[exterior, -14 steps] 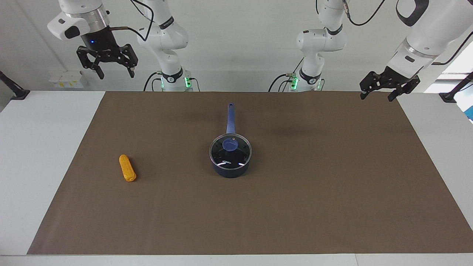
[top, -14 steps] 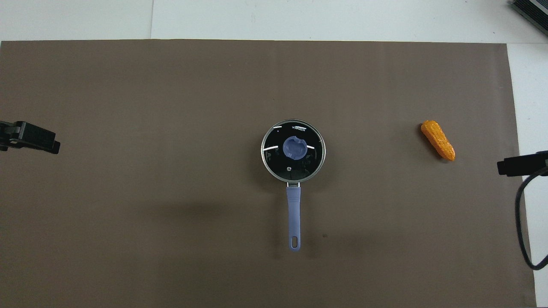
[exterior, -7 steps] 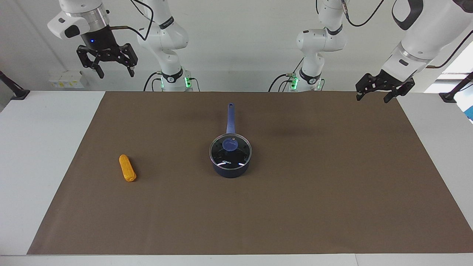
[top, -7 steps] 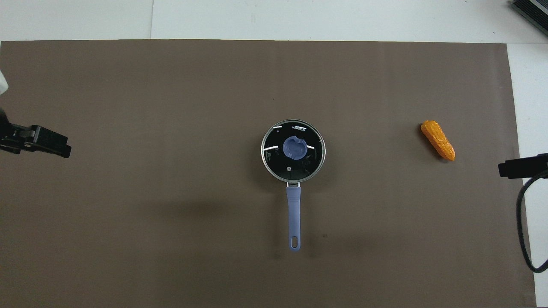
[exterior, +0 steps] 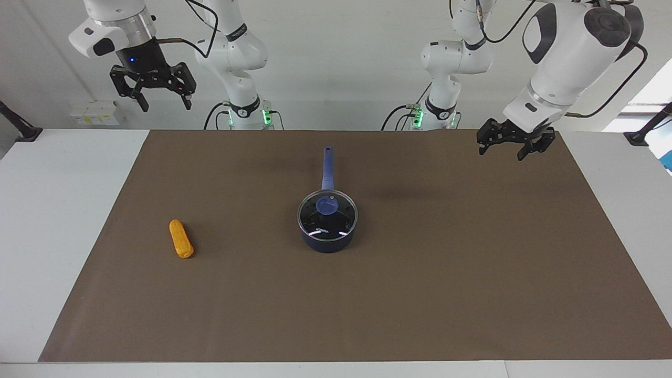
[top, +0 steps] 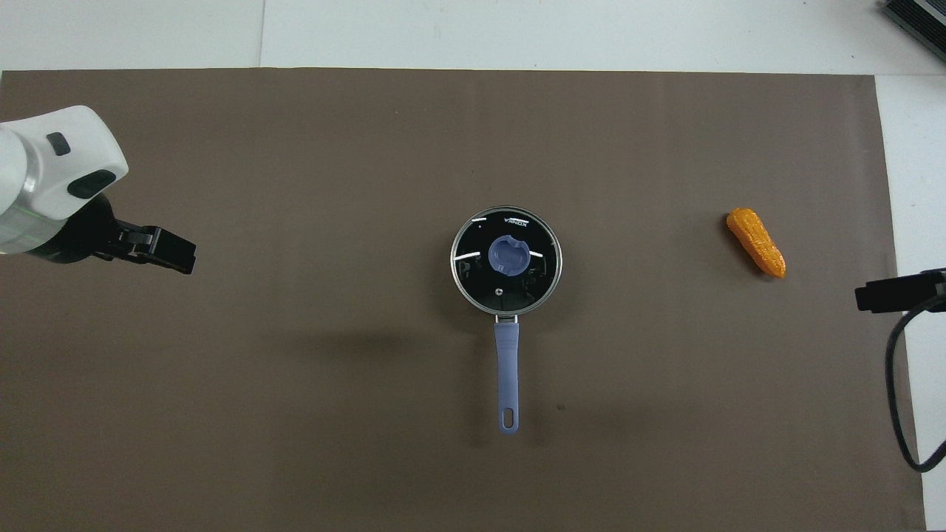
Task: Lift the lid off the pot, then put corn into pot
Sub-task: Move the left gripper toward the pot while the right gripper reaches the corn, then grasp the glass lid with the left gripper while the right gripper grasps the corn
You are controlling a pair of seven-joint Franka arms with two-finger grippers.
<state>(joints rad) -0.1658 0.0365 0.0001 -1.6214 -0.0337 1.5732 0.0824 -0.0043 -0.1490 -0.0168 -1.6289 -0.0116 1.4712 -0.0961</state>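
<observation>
The dark blue pot (exterior: 328, 243) stands in the middle of the brown mat, its long blue handle (exterior: 327, 168) pointing toward the robots. The glass lid (exterior: 336, 219) with the blue knob (exterior: 327, 206) sits on it; the lid also shows in the overhead view (top: 473, 275). The orange-yellow corn (exterior: 181, 239) lies on the mat toward the right arm's end, also in the overhead view (top: 756, 242). My left gripper (exterior: 500, 154) is open and empty, raised over the mat at the left arm's end. My right gripper (exterior: 165, 105) is open and empty, high over the right arm's end.
The brown mat (exterior: 472, 273) covers most of the white table (exterior: 52, 220). A black cable (top: 898, 399) hangs by the right gripper (top: 883, 295) in the overhead view. Both arm bases stand along the table's robot-side edge.
My left gripper has moved inward over the mat toward the pot and come lower. The right gripper has hardly moved. Pot, lid and corn are where they were.
</observation>
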